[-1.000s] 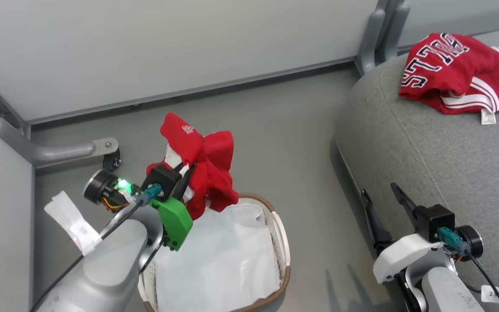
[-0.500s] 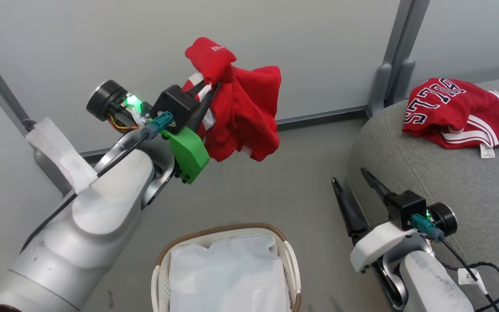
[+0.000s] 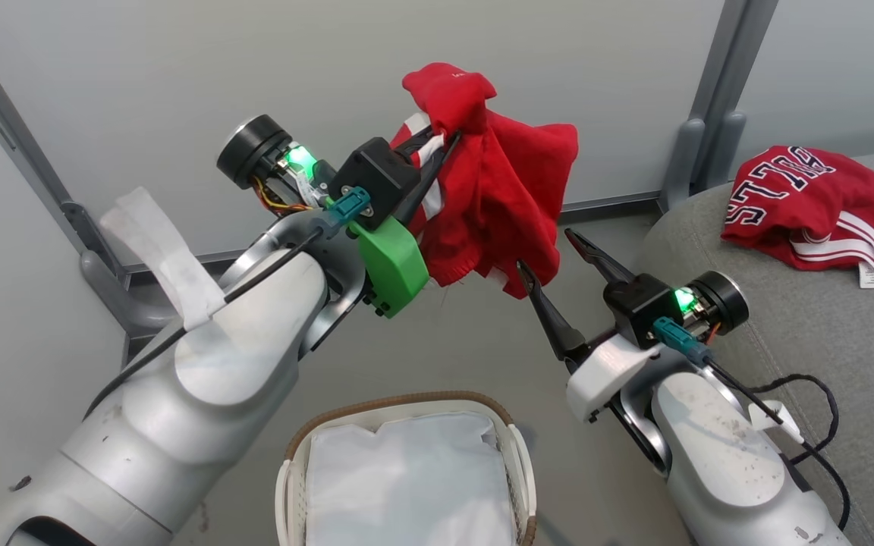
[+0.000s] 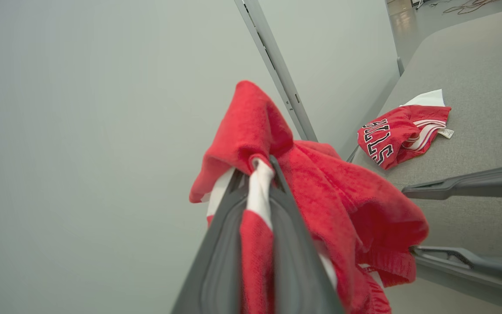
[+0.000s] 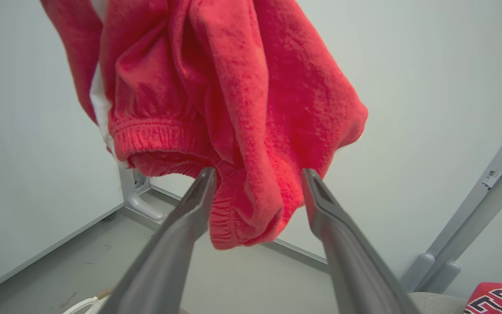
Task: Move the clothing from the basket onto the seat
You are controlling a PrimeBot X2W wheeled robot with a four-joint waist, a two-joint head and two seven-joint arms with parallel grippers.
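My left gripper is shut on a red garment with white stripes, held high in the air above the floor. In the left wrist view the cloth is pinched between the two dark fingers. My right gripper is open just under it, and the garment's lower hem hangs between the spread fingers. A second red garment with navy block letters lies on the grey seat at the right. The basket stands on the floor below, holding its white liner.
Pale wall panels with grey posts stand behind the arms. A grey bracket foot sits at the wall's base on the left. Grey floor runs between basket and seat. A black cable trails from my right wrist.
The head camera has tilted up. My left gripper has lifted the red garment out of the basket, up and rightward. My right gripper has risen to the garment's hanging hem, still open.
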